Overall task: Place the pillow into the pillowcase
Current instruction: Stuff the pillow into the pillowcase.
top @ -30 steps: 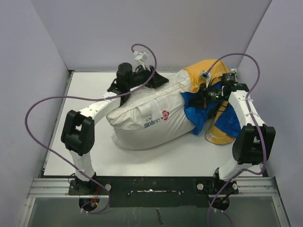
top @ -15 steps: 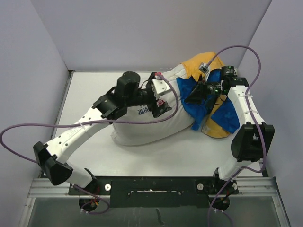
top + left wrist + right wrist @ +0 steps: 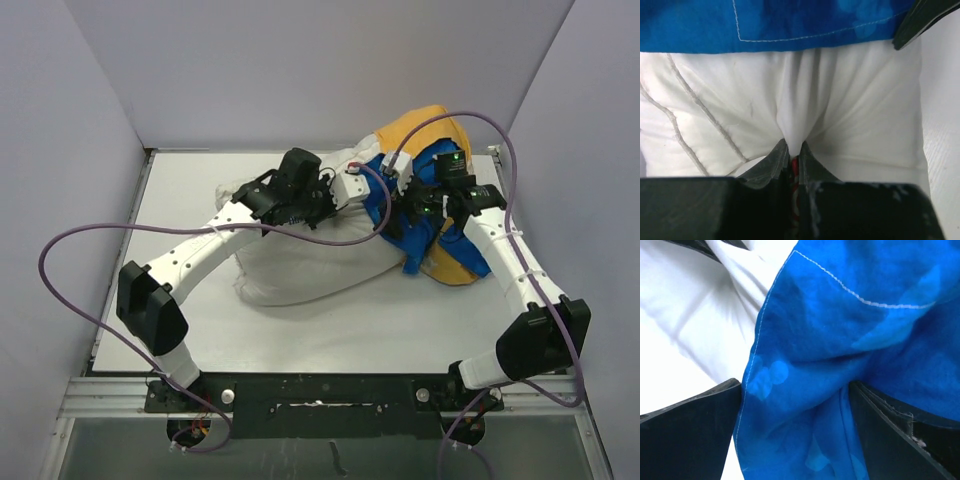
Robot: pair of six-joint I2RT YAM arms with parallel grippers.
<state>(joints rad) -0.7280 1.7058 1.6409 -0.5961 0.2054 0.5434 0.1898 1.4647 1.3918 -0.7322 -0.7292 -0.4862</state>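
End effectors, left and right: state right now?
Left end effector: closed, pinching a fold of the pillow.
Right end effector: open, with pillowcase fabric between its spread fingers, not clamped.

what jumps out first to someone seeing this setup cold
The plump white pillow fills the middle of the table, its right end inside the blue-and-yellow pillowcase bunched at the back right. The left gripper is pinched shut on a fold of the pillow by the case's blue hem, while the right gripper stands open around blue cloth.
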